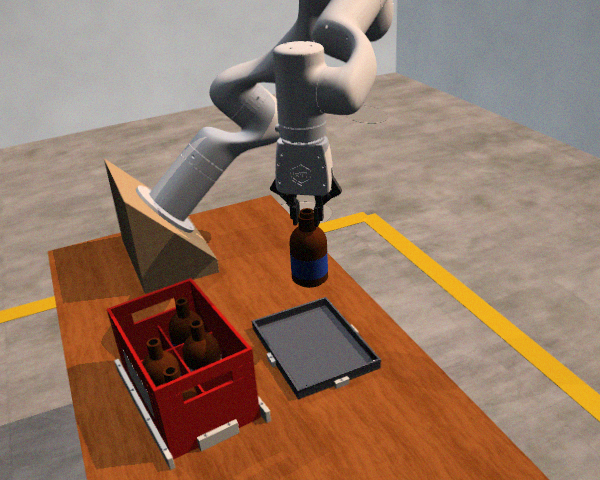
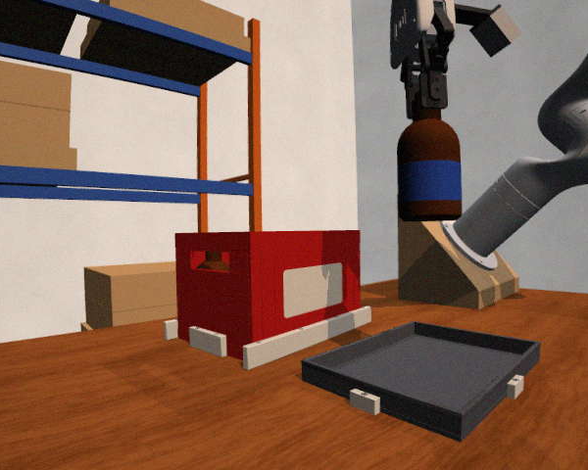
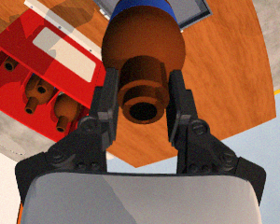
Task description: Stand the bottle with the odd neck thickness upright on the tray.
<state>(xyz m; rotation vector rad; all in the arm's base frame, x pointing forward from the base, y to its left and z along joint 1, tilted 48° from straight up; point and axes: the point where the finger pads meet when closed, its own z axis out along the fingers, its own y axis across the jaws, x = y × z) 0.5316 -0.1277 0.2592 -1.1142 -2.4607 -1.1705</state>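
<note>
My gripper [image 1: 306, 219] [image 2: 423, 109] [image 3: 143, 84] is shut on the neck of a brown bottle with a blue label [image 1: 308, 248] [image 2: 429, 141] [image 3: 144, 37]. The bottle hangs upright in the air, clear of the table, above and behind the tray as the top view shows it. The dark grey tray [image 1: 316, 346] [image 2: 416, 364] is level and has no bottle on it. The red crate [image 1: 212, 408] [image 2: 213, 304] stands level beside it. Several brown bottles [image 1: 201, 346] [image 3: 65, 109] stand inside, their lower parts partly hidden by walls and dividers. I cannot tell the neck differences by eye.
White stop blocks [image 1: 217, 435] [image 2: 307, 336] line the crate's foot, and small ones [image 1: 341, 381] [image 2: 364, 400] sit against the tray. The arm's wedge-shaped base [image 1: 171, 258] [image 2: 436, 283] stands at the back of the table. A shelf rack [image 2: 254, 126] stands beyond the crate.
</note>
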